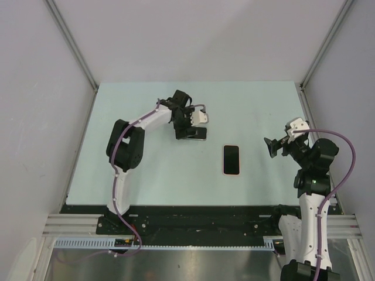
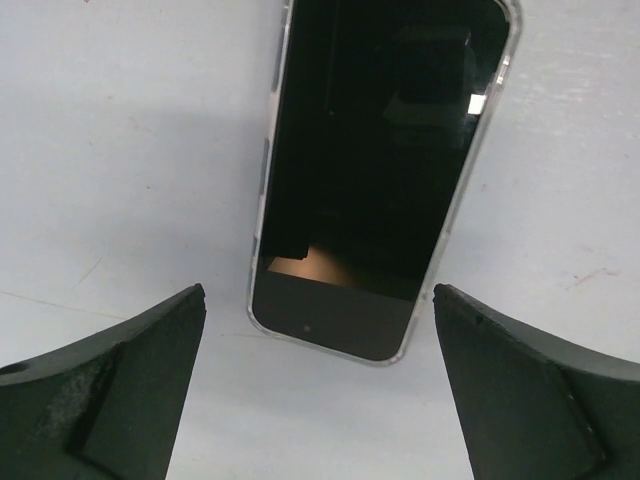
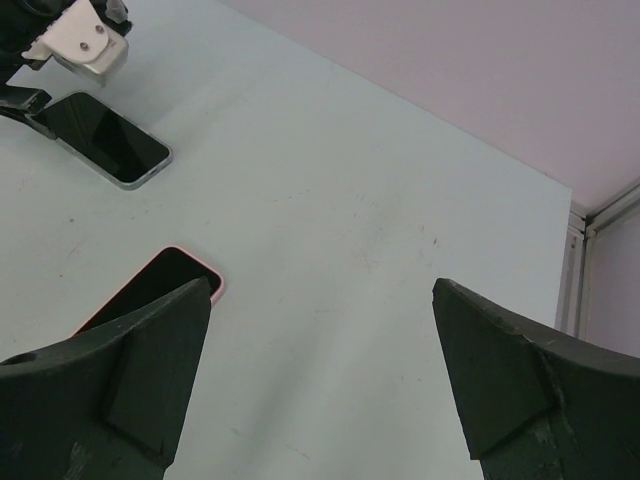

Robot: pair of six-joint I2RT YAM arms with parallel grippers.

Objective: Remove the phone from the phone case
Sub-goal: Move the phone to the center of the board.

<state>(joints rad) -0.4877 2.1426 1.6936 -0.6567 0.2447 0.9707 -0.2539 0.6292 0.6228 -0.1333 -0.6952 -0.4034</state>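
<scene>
Top external — pink-cased phone (image 1: 231, 160) at centre; clear-cased phone (image 2: 380, 170) below wide-open left hand (image 2: 320, 292) — right hand (image 3: 322, 287) open too.

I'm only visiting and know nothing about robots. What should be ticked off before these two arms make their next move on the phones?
1. Left gripper open: ok, its fingers are spread wider than the phone.
2. Black phone in a clear plastic case lying flat, screen up, near end in line between those fingers: ok.
3. Phone out of that case: not ok, the clear rim wraps its edges.
4. Right gripper open and empty: ok.
5. Black phone in a pink case lying apart from the first: ok.
6. Height of the left fingers above the pale green table: ok, they are low, close to it.
</scene>
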